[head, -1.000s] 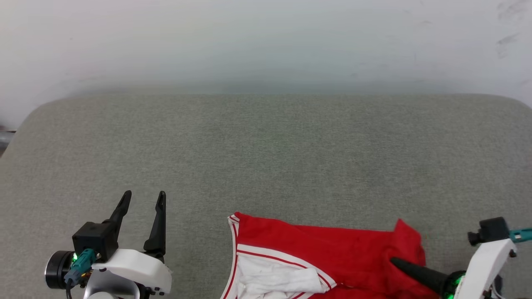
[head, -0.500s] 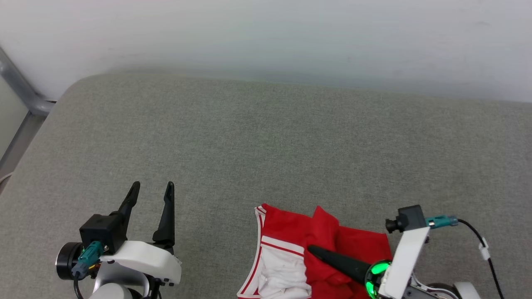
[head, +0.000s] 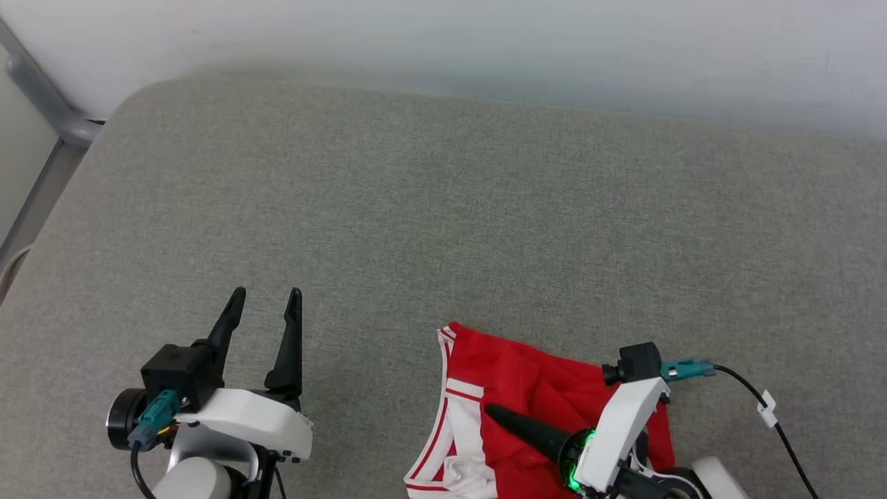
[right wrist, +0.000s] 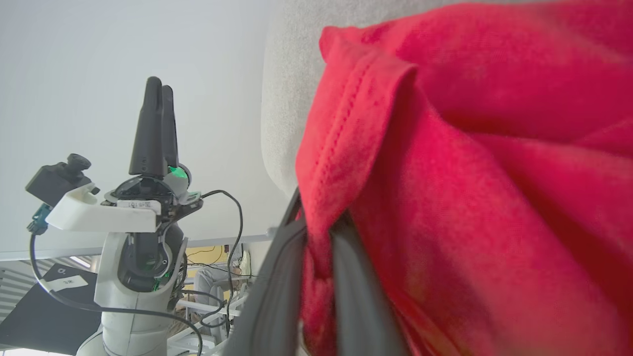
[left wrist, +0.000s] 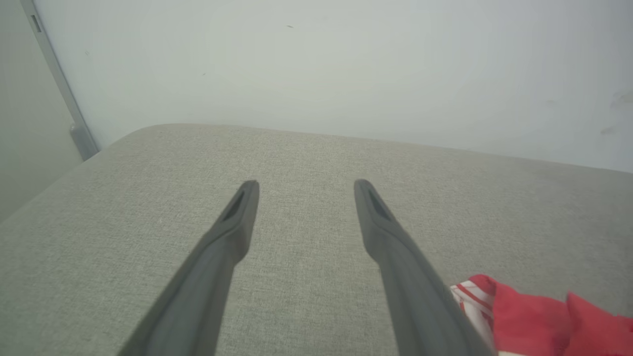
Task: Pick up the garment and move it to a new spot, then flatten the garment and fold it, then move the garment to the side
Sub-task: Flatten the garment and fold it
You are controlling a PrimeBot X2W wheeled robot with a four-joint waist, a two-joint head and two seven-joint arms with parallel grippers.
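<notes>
The R gripper [head: 493,412] sits low at the near edge of the grey cloth-covered bench [head: 416,208], its jaws pinched almost closed on a fold of the garment [head: 527,381]. From the right wrist view, red cloth is bunched between the 2 dark fingers [right wrist: 358,291] and drapes over them, so the tips are hidden.

The garment lies crumpled on the near right part of the bench. It's mostly red, w/ a white sleeve and red-white striped trim along the edge facing the L side. Its lower part runs off the bottom of the head view.

The L gripper [head: 267,294] is well apart from the garment, off to its left, jaws spread wide w/ nothing between them. Its fingers point away toward the pale wall [head: 485,34]. It hangs well above the bench. In the left wrist view a red-and-white corner of the garment shows at lower right, just past 1 finger.

A thin black cable [head: 741,384] w/ a white clip trails from the R wrist camera over the bench. A grey metal rail [head: 41,97] stands at the far L corner, beside the bench.
</notes>
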